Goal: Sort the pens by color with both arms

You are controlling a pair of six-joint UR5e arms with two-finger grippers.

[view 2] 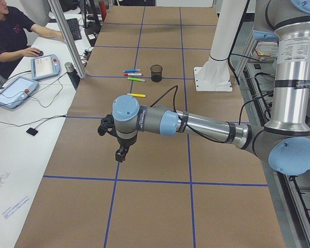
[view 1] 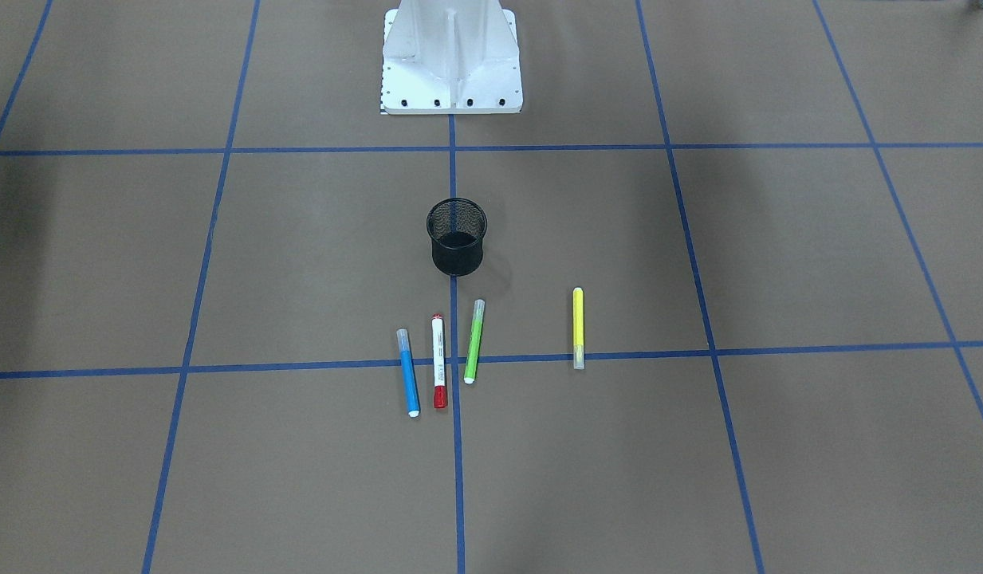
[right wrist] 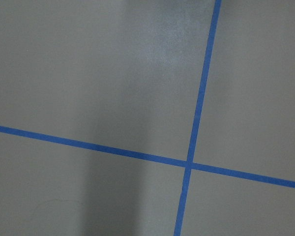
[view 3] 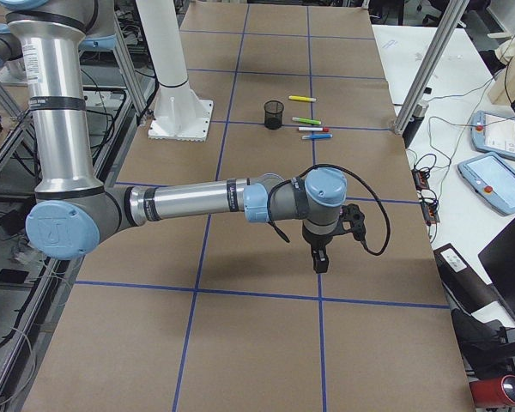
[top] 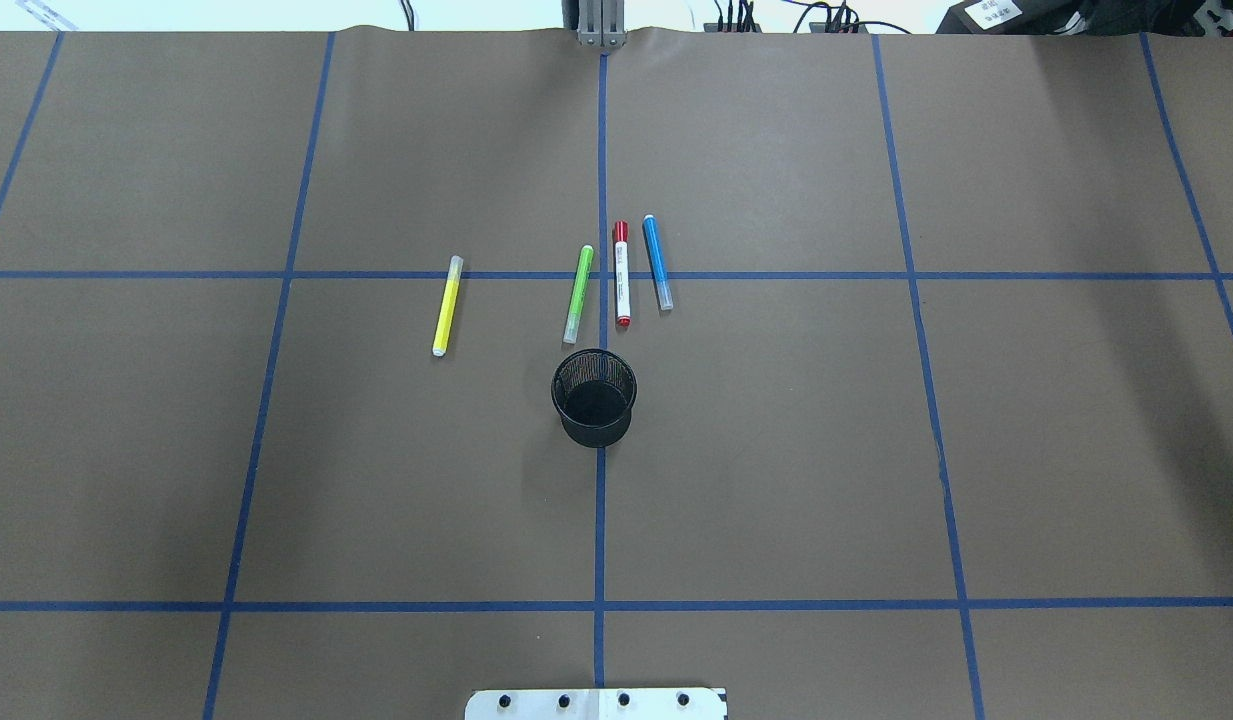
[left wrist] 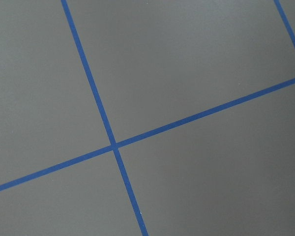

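Observation:
Four pens lie on the brown table past a black mesh cup (top: 594,397). The yellow pen (top: 446,305) lies apart on the overhead view's left. The lime green pen (top: 577,293), the white pen with red cap (top: 621,273) and the blue pen (top: 657,261) lie close side by side near the centre line. They also show in the front view: yellow (view 1: 578,328), green (view 1: 474,341), red-capped (view 1: 438,361), blue (view 1: 408,372). My left gripper (view 2: 121,154) shows only in the exterior left view, my right gripper (view 3: 318,261) only in the exterior right view. Both hang above bare table far from the pens; I cannot tell their state.
The white pedestal (view 1: 451,60) stands at the robot's side of the table. Blue tape lines grid the table (top: 776,450). An operator (view 2: 10,33) sits at a side desk with teach pendants (view 2: 44,65). An aluminium post (view 3: 421,73) stands by the table's edge.

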